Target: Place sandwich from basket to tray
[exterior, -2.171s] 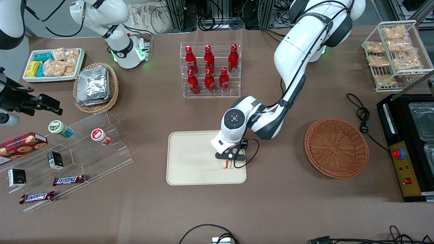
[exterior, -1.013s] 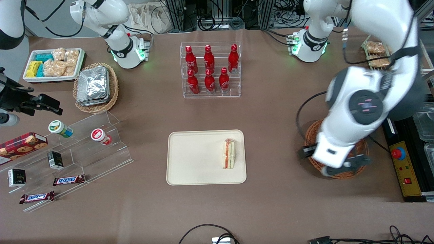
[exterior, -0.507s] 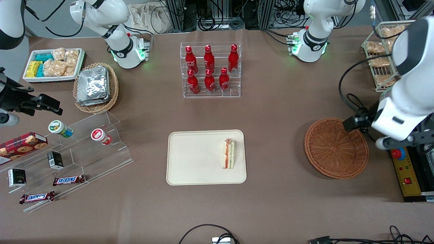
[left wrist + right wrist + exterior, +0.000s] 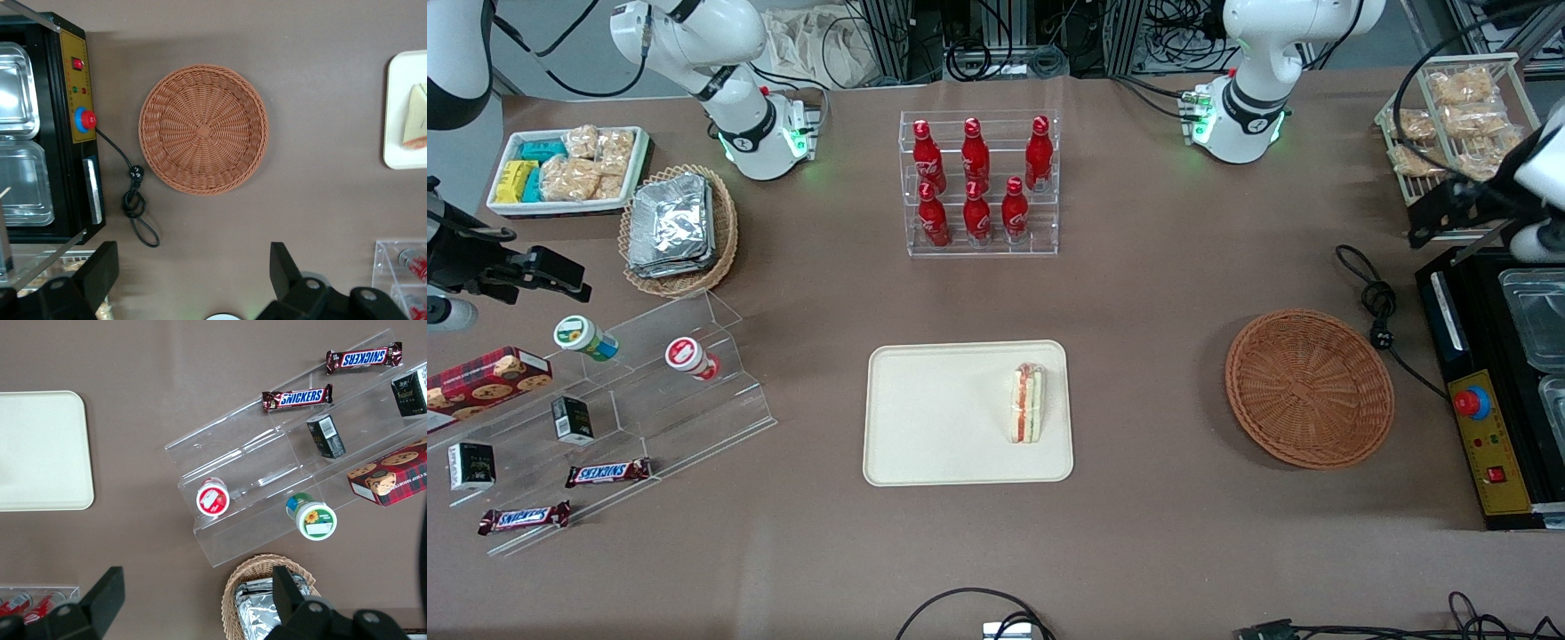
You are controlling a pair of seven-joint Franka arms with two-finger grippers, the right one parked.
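Note:
The sandwich (image 4: 1026, 403) lies on the cream tray (image 4: 934, 418), near the tray edge that faces the basket, its orange and green filling edge showing. The reddish-brown wicker basket (image 4: 1309, 387) has nothing in it. My gripper (image 4: 1494, 218) hangs high at the working arm's end of the table, farther from the front camera than the basket and well apart from the sandwich. In the left wrist view the gripper (image 4: 193, 267) is open with only bare table between its fingers; the basket (image 4: 203, 129), the tray (image 4: 395, 107) and part of the sandwich (image 4: 417, 123) show below it.
A black appliance with a red button (image 4: 1485, 400) and a coiled cable (image 4: 1374, 298) sit beside the basket. A wire rack of snacks (image 4: 1458, 133) stands under the gripper. A rack of red bottles (image 4: 978, 182) is mid-table. An acrylic stand (image 4: 649, 382) is toward the parked arm's end.
The gripper let go of the sandwich on the tray, then swung away over the basket to the working arm's end of the table. The sandwich has stayed put.

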